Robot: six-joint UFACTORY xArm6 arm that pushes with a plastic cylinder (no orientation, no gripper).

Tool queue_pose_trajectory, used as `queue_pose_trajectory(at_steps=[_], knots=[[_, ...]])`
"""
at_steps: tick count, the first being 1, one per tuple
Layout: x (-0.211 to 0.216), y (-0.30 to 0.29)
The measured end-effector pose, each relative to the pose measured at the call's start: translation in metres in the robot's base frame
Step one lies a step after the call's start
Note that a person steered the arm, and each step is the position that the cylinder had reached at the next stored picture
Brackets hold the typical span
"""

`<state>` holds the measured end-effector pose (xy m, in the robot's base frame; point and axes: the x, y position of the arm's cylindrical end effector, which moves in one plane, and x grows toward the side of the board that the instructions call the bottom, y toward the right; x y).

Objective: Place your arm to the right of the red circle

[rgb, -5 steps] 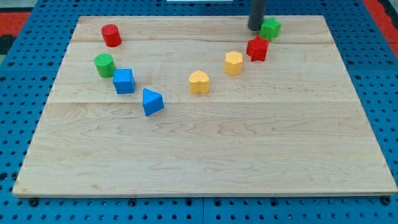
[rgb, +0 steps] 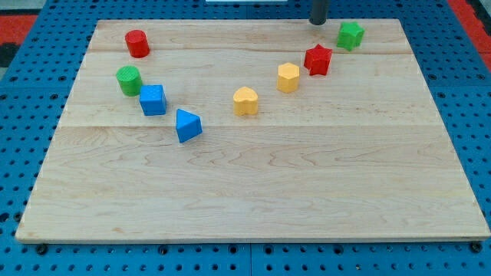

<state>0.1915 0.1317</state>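
The red circle (rgb: 137, 43), a short red cylinder, stands near the top left corner of the wooden board (rgb: 253, 192). My tip (rgb: 317, 22) is at the board's top edge, far to the right of the red circle. It is just left of the green star (rgb: 350, 35) and above the red star (rgb: 317, 60), touching neither.
A green cylinder (rgb: 128, 80), a blue cube (rgb: 153, 100) and a blue triangular block (rgb: 187, 125) lie at the left. A yellow heart (rgb: 245, 100) and a yellow hexagon (rgb: 288, 77) lie in the middle. Blue pegboard surrounds the board.
My tip has moved up towards the view's top edge. The green star has shifted to the right, away from the red star and the tip.
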Motion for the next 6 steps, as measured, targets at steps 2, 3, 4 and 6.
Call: queue_pose_trajectory(at_steps=[2,3,4,6], knots=[[0.000,-0.002],[0.002,-0.028],[0.006,-0.155],[0.094,-0.262]])
